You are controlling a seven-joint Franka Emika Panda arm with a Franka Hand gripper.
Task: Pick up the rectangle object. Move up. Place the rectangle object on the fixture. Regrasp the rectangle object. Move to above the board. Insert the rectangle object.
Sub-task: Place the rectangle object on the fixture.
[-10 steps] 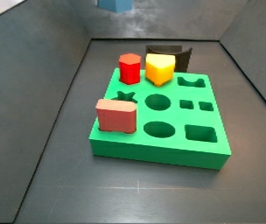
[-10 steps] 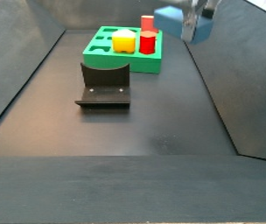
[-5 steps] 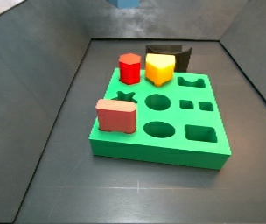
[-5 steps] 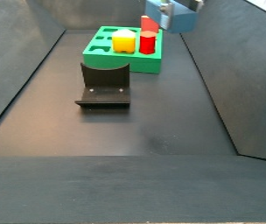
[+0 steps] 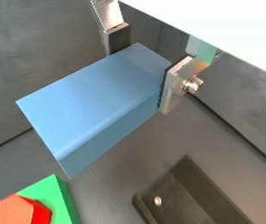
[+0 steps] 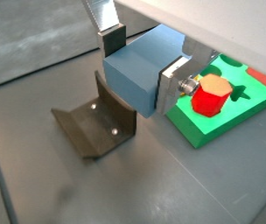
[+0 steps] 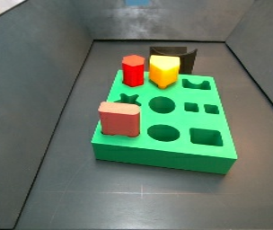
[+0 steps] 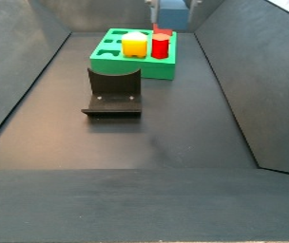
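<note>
My gripper (image 5: 145, 61) is shut on the steel-blue rectangle object (image 5: 94, 109), with one silver finger (image 5: 177, 83) on each long side. In a wrist view the block (image 6: 142, 74) hangs above the black fixture (image 6: 94, 127), beside the green board (image 6: 223, 114). In a side view the block (image 8: 170, 17) is high in the gripper (image 8: 173, 4), over the far end of the board (image 8: 134, 66). The fixture (image 8: 114, 90) stands in front of the board there and behind the board (image 7: 163, 160) in a side view (image 7: 175, 56). There only a blue trace shows at the upper edge.
A red peg (image 7: 133, 69) and a yellow peg (image 7: 164, 69) stand in the board's holes near the fixture. A salmon-pink block (image 7: 119, 118) stands in a hole on the board's other end. Sloped grey walls (image 8: 236, 76) close in the dark floor.
The gripper with the blue block has risen almost out of one side view and moved left in the other, from beside the right wall to over the board's far end.
</note>
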